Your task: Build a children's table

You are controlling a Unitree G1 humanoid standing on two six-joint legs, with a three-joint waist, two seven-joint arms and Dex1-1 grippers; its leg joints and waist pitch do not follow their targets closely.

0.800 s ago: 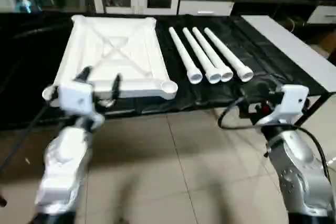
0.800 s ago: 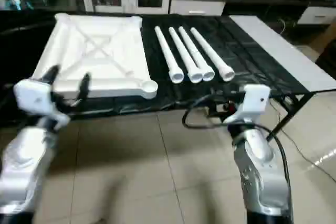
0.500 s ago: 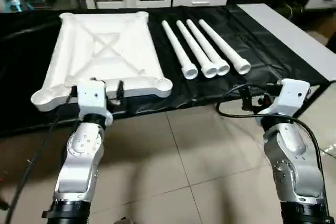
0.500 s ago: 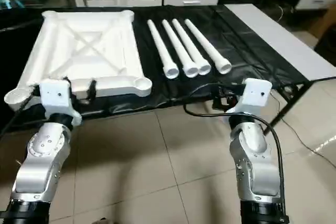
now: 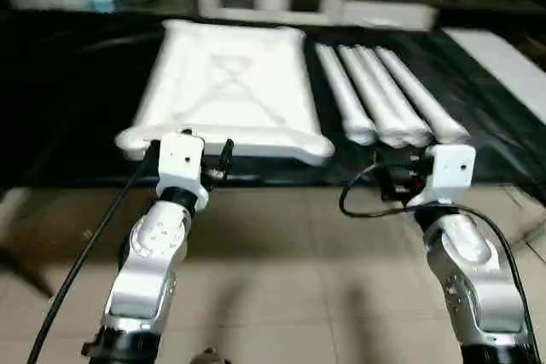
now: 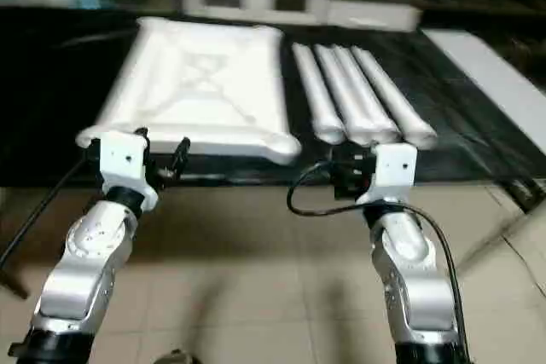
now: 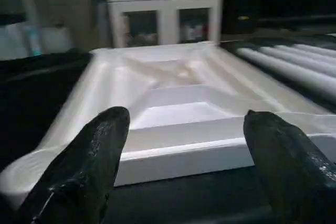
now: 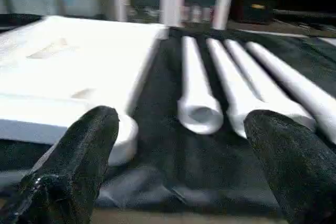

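While both hands hover at the near edge, left hand [image 7: 178,145] and right hand [image 8: 181,150] stand apart, empty. Children's table top [image 5: 226,91] lies ribs-up at 11 o'clock; four legs [image 5: 384,104] at 1 o'clock, on black-covered tabletop [image 5: 77,108].

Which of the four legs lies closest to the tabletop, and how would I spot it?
On the black-covered bench, find the big white tabletop lying ribs up. To its right four white tube legs lie side by side. The one you want is the leftmost, with only a narrow strip of black cover between it and the tabletop's edge.
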